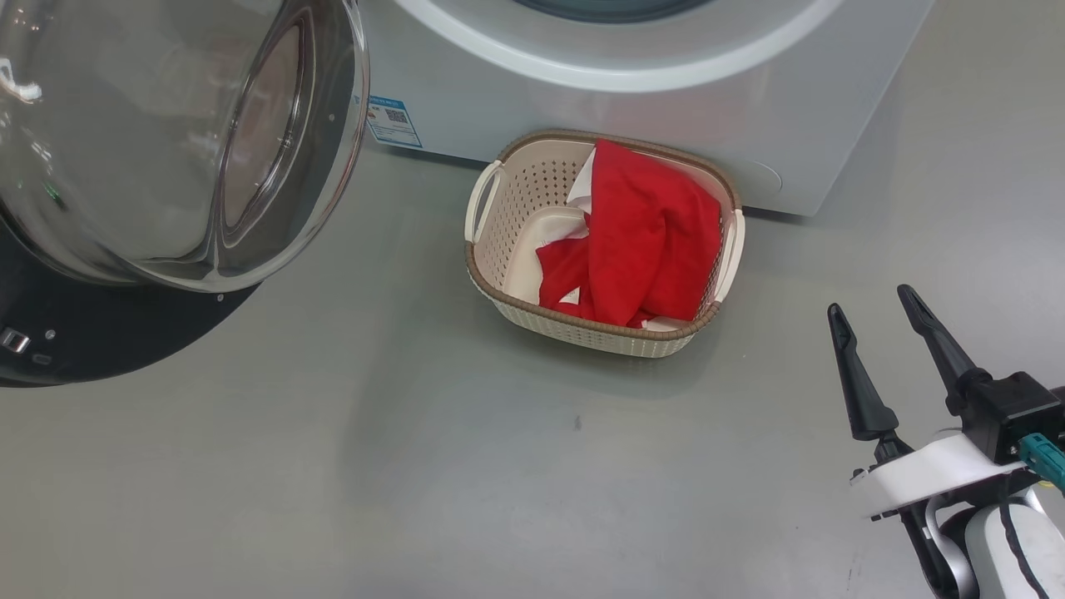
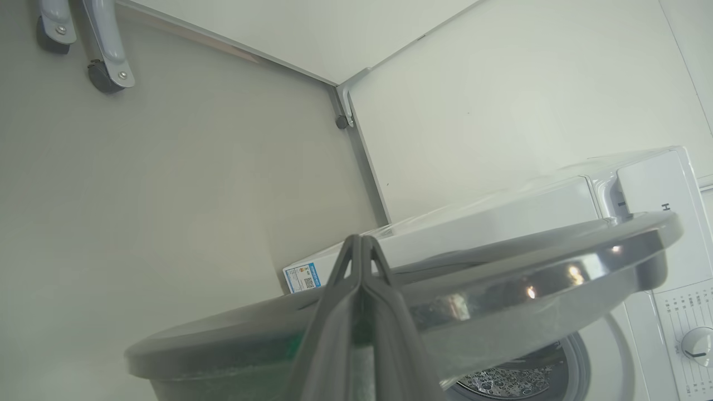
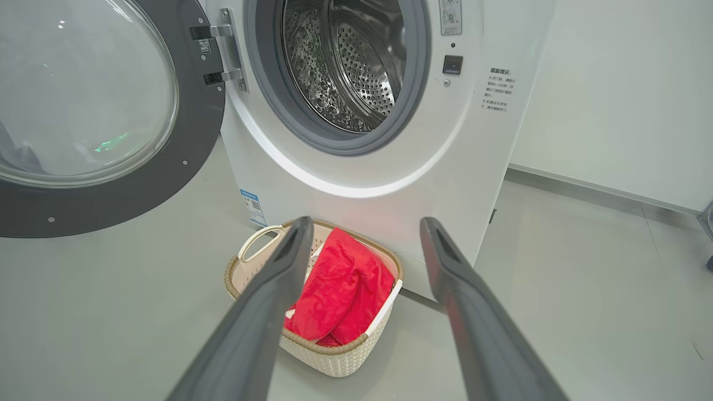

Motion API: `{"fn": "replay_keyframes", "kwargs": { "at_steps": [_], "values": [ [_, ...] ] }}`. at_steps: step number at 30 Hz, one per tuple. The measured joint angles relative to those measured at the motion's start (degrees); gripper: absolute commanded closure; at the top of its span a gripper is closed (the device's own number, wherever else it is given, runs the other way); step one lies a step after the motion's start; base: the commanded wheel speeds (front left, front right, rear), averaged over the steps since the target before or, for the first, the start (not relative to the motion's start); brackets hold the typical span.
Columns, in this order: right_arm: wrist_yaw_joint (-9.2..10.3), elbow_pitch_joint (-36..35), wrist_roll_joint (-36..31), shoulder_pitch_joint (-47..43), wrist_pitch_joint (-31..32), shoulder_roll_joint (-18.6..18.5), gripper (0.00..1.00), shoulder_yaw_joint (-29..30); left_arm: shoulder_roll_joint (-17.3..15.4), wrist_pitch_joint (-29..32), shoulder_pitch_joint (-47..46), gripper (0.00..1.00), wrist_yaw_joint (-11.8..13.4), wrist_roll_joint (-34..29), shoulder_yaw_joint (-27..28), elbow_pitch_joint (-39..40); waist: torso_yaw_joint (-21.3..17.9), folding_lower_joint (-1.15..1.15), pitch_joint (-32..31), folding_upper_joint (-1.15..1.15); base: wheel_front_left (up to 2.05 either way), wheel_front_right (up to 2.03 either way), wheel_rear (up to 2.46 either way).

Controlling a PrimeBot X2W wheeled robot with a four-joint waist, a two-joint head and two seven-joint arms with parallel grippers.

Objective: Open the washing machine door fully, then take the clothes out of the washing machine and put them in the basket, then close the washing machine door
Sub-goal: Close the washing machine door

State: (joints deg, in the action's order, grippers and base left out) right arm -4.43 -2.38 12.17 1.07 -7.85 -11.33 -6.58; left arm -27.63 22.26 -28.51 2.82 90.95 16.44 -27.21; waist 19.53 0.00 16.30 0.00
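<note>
The washing machine door (image 1: 83, 333) stands swung open at the left, its glass bowl (image 1: 166, 141) bulging toward me. The washing machine (image 1: 666, 100) shows a bare steel drum (image 3: 345, 61) in the right wrist view. The red clothes (image 1: 641, 241) lie in the cream basket (image 1: 582, 333) on the floor in front of the machine. My right gripper (image 1: 869, 304) hovers open and holds nothing, right of the basket; between its fingers the clothes (image 3: 340, 289) and basket (image 3: 328, 359) show. My left gripper (image 2: 361, 239) is shut, its tips at the door's edge (image 2: 501, 278); contact cannot be told.
Grey floor spreads around the basket and under my right arm. A blue label (image 1: 395, 121) marks the machine's lower left corner. White partition walls meet at a corner (image 2: 356, 139) beyond the machine, and caster wheels (image 2: 103, 75) of a stand rest on the floor there.
</note>
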Motion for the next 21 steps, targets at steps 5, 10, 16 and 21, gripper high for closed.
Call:
{"fn": "replay_keyframes", "kwargs": {
  "at_steps": [5, 10, 16, 21],
  "values": [
    [0.01, 0.0, 0.1, 0.0, 0.0, 0.0, 0.0, 0.0, 0.2, 2.8, 0.0, 1.0, -1.5, 1.1, -0.4, -0.1, 0.3, 0.0, -0.2, 0.0, 0.0, 0.0, 0.0],
    [0.02, 0.0, 0.4, 0.0, 0.0, 0.0, 0.0, 0.0, 1.7, 6.2, 0.0, 1.0, -2.9, 3.6, -1.6, 0.1, 0.6, 0.0, -0.4, 0.0, 0.0, 0.0, 0.0],
    [0.02, 0.0, 0.4, 0.0, 0.0, 0.0, 0.0, 0.0, 3.1, 10.1, 0.1, 1.0, -4.3, 5.6, -1.9, 0.5, 0.7, 0.0, -0.5, 0.0, 0.0, 0.0, 0.0],
    [0.04, 0.0, 0.5, 0.0, 0.0, 0.1, 0.0, 0.0, 3.3, 13.4, 0.3, 1.0, -5.7, 7.6, -2.6, 1.6, 0.5, 0.0, -0.7, 0.0, 0.0, 0.0, 0.0]
  ]
}}
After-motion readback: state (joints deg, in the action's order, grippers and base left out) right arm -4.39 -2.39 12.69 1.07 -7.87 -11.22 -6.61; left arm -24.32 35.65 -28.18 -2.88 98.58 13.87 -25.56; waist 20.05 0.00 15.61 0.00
